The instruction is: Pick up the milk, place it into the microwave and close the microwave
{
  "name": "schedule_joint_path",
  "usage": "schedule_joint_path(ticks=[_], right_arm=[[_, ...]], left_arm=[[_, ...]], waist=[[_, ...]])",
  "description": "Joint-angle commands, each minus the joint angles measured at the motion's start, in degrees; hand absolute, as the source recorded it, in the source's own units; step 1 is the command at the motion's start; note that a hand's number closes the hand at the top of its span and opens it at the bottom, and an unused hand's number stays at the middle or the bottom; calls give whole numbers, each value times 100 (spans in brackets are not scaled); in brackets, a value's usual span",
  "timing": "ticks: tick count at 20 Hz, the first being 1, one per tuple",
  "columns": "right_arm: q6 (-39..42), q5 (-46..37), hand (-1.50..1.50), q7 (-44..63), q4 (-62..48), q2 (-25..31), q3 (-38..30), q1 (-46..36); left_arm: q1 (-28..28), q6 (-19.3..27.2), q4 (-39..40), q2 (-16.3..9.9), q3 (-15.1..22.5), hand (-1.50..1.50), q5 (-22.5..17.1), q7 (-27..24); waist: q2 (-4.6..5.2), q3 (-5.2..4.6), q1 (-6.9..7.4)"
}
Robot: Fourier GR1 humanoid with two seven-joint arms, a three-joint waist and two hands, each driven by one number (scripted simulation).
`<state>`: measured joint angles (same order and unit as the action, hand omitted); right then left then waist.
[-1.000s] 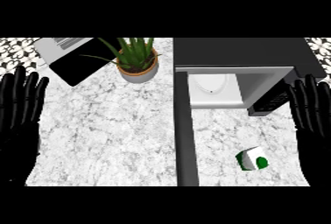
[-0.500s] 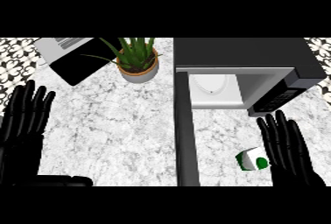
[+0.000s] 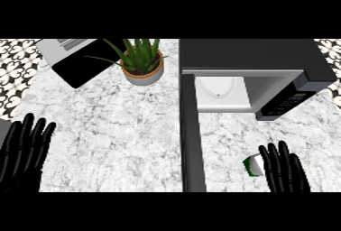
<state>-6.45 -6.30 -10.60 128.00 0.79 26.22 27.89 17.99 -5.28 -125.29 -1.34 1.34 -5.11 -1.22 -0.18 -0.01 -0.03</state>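
Observation:
A small white and green milk carton [image 3: 254,164] lies on the marble counter [image 3: 120,135] at the lower right. My right hand [image 3: 283,169] is right beside it on its right, fingers straight and pointing up, covering the carton's right edge. The microwave [image 3: 253,72] stands at the back right with its door [image 3: 191,135] swung open towards me, and a white plate [image 3: 220,88] lies inside the cavity. My left hand [image 3: 23,151] rests open at the lower left edge, far from the carton.
A potted green plant [image 3: 141,63] stands at the back, just left of the microwave. A black and grey appliance [image 3: 76,58] lies at the back left. The open microwave door runs down the counter's middle, between my two hands.
My right hand has moved down and left from the right edge to the milk carton's side. My left hand has drifted lower along the left edge.

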Motion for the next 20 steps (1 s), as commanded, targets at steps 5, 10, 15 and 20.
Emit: schedule_joint_path(ticks=[5, 10, 15, 20], right_arm=[[-703, -429, -150, -578, -259, -38, -307, 408], [-1326, -618, -150, -601, -723, -76, -410, -88], [-1536, -303, -150, -1035, -1599, -76, -761, -456], [-1203, 239, -150, -1440, -1977, 46, -1329, -326]], left_arm=[[1046, -183, -306, 130, 431, -150, 213, -689], [1352, -269, -754, -61, 291, -150, -54, -491], [1502, -341, -290, 83, 346, -150, 65, -1042], [1803, -367, -833, 72, 542, -150, 219, -732]], waist=[[0, 1, 17], [9, 0, 45], [12, 1, 36], [10, 5, 26]])
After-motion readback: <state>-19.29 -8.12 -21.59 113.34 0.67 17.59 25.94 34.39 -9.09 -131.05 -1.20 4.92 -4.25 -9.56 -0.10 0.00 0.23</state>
